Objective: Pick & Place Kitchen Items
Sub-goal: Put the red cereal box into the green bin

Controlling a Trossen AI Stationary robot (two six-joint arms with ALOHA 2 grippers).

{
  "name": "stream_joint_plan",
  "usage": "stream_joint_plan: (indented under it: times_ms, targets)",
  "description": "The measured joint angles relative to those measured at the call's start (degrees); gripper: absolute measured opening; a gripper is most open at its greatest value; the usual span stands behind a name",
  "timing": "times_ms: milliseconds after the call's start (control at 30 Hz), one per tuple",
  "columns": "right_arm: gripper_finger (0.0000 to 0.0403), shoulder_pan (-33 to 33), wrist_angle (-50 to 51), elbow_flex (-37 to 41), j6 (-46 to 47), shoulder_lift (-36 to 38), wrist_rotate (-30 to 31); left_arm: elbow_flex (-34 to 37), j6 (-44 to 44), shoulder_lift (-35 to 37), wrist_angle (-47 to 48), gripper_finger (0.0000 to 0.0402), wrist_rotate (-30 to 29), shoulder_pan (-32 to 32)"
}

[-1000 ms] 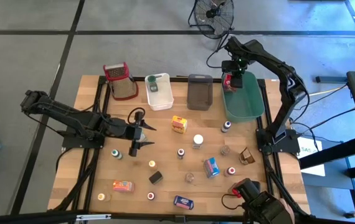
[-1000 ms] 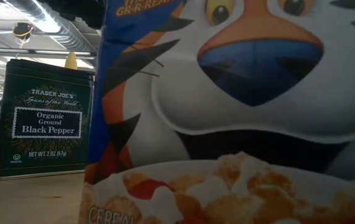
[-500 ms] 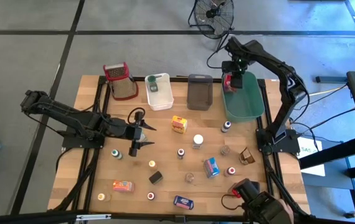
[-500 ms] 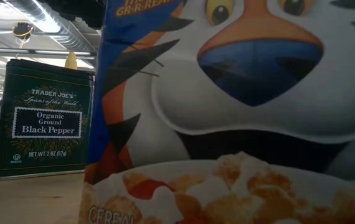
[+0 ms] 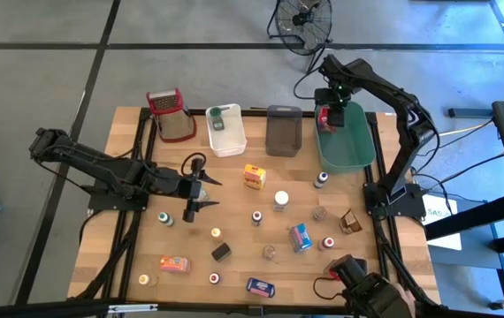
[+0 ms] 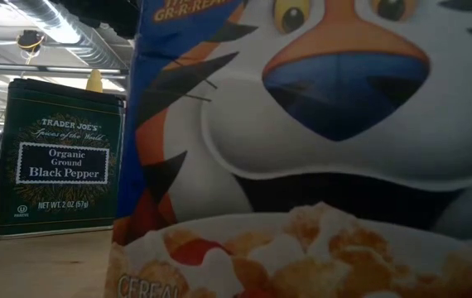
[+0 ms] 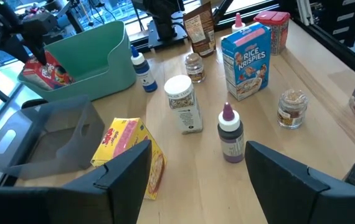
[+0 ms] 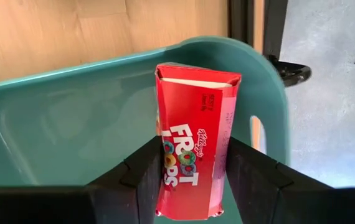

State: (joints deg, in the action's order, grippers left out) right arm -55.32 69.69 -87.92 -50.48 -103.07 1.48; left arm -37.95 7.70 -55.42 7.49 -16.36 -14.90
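The right gripper's [image 8: 193,171] fingers [image 8: 137,180] clamp a red Froot Loops box [image 8: 193,146] over the far end of the green tub [image 5: 347,146]. The left gripper's [image 5: 206,193] fingers stand apart, empty, above the table [image 5: 128,256], facing a Rice Krispies box [image 7: 246,61]. Low down, a Trader Joe's Black Pepper tin [image 6: 58,157] stands left of a Frosted Flakes box [image 6: 319,149]. Nothing has moved since earlier.

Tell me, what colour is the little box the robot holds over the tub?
Red, a Froot Loops box; the right wrist view shows it best.

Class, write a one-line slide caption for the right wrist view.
Right gripper holds a red Froot Loops box above the green tub.
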Motion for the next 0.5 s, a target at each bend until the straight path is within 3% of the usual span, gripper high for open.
stream_joint_plan:
  times_ms: [500]
  targets:
    - [0.0167, 0.7, -2.8, 1.8, -1.6, 0.0, 1.5, 0.0, 0.6, 0.0, 0.0, 0.0253, 0.0, 0.0]
